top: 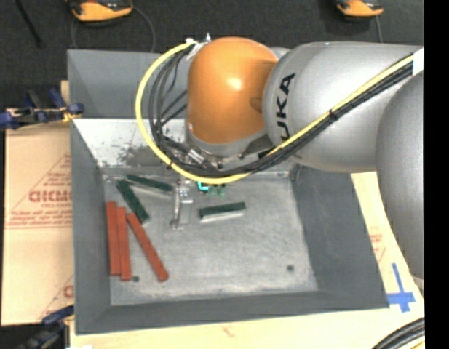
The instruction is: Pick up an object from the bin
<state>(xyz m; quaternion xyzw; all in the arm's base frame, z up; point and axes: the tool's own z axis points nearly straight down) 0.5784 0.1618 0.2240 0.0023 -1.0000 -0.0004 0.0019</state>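
The arm reaches in under its orange cover, its gripper pointing down low over the bin floor (how wide it stands, I cannot tell). A dark green bar lies just beside it, on the arm's side.

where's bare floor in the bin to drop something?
Bare: the right half of the bin floor, from the lone green bar to the right wall, and the front strip. Crowded: left side, with red bars, green bars and the gripper.
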